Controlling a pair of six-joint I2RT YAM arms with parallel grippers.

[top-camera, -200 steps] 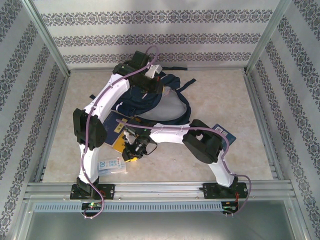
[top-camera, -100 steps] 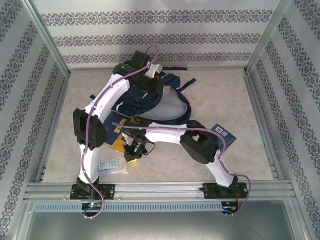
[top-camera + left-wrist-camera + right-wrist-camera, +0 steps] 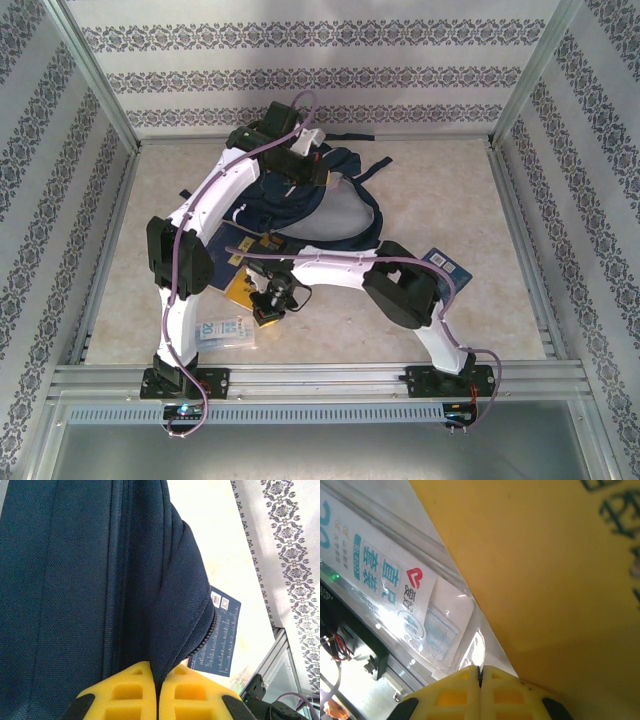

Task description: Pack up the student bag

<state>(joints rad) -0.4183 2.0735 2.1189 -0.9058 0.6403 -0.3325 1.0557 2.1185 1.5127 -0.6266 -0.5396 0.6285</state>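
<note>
The student bag point(image 3: 290, 205) is navy and lies at the back middle of the table; its fabric and zip point(image 3: 75, 580) take up much of the left wrist view. My left gripper point(image 3: 305, 165) is at the bag's far end and is shut point(image 3: 158, 677) on a fold of its navy fabric. My right gripper point(image 3: 266, 312) reaches left over a yellow book point(image 3: 240, 288) in front of the bag. Its pads point(image 3: 480, 672) are pressed together, with the book's edge point(image 3: 560, 580) running down to the right finger. I cannot see anything held between them.
A clear packet with blue print point(image 3: 222, 332) lies beside the yellow book, near the left arm's base, and its label point(image 3: 395, 580) faces the right wrist camera. A dark blue booklet point(image 3: 448, 265) lies right of the bag point(image 3: 220, 635). A metal rail point(image 3: 320, 378) borders the near edge.
My right wrist has shifted and turned slightly over the yellow book. The left arm and the bag have not moved.
</note>
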